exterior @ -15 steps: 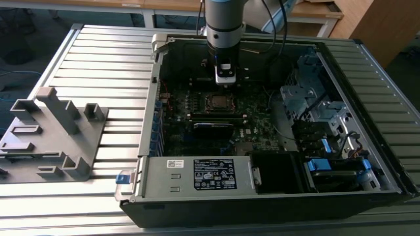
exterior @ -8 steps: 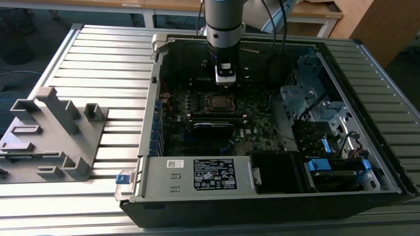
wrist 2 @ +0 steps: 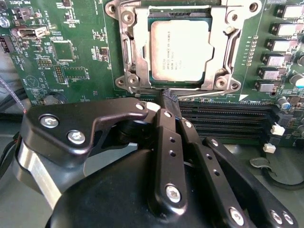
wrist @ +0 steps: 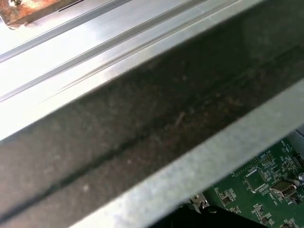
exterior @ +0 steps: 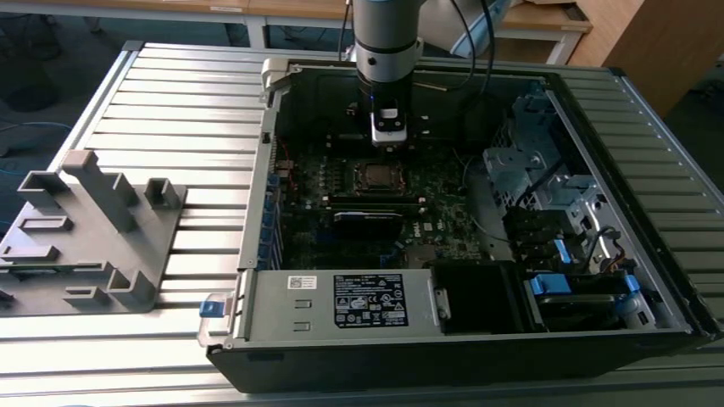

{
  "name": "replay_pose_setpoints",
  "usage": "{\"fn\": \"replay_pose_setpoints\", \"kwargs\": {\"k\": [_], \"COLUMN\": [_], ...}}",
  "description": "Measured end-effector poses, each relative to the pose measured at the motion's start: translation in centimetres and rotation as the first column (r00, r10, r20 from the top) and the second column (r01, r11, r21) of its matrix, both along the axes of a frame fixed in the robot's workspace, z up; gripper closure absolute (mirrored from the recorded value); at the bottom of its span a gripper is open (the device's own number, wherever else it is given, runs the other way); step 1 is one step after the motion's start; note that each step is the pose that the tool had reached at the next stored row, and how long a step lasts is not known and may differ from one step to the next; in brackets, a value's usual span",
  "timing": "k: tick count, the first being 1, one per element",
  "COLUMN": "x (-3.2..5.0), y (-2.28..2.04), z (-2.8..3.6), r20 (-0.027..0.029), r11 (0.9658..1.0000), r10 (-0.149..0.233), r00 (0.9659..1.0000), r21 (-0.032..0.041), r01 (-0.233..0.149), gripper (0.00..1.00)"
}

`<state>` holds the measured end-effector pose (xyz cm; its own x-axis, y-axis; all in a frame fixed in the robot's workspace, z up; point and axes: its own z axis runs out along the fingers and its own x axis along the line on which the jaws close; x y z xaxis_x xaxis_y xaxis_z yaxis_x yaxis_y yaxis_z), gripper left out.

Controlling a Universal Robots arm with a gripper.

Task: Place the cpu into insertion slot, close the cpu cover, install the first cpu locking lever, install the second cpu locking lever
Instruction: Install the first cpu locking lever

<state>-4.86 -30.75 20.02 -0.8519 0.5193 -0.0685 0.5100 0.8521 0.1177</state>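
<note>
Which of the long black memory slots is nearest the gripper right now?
The memory slot right beside the cpu cover, which starts just by the gripper. The other slots run parallel to it, each farther from the cover.

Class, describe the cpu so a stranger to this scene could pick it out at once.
Look inside the open computer case, at the green motherboard. Framed by the silvery cpu cover sits the cpu: a flat, dull silver-grey square, unlike the long black slots beside it.

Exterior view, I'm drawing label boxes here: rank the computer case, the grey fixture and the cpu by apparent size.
1. computer case, clearly largest
2. grey fixture
3. cpu, by far the smallest
</note>
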Motion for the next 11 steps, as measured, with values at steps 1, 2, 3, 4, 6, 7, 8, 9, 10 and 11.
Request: {"fn": "replay_pose_setpoints", "kwargs": {"k": [1,2,3,4,6,7,8,9,10,11], "x": [0.0,0.0,0.0,0.0,-0.02,-0.02,-0.02,-0.03,-0.04,-0.05], "y": [0.03,0.05,0.08,0.11,0.17,0.18,0.18,0.19,0.21,0.21], "z": [0.0,0.0,0.0,0.0,0.0,0.0,0.0,0.0,0.0,0.0], "r20": [0.0,0.0001,0.0,0.0,0.0,0.0,0.0,0.0001,0.0001,0.0], "r11": [1.0,1.0,1.0,1.0,1.0,1.0,1.0,1.0,1.0,1.0], "r10": [0.0,0.0,0.0,0.0,0.0,0.0,0.0,0.0,0.0,0.0], "r00": [1.0,1.0,1.0,1.0,1.0,1.0,1.0,1.0,1.0,1.0], "r21": [0.0,0.0001,0.0002,0.0001,-0.0001,0.0,0.0001,0.0001,0.0001,0.0001], "r01": [0.0,0.0,0.0,0.0,0.0,0.0,0.0,0.0,0.0,0.0], "gripper": [0.89,0.89,0.89,0.89,0.89,0.89,0.89,0.89,0.89,0.89]}}
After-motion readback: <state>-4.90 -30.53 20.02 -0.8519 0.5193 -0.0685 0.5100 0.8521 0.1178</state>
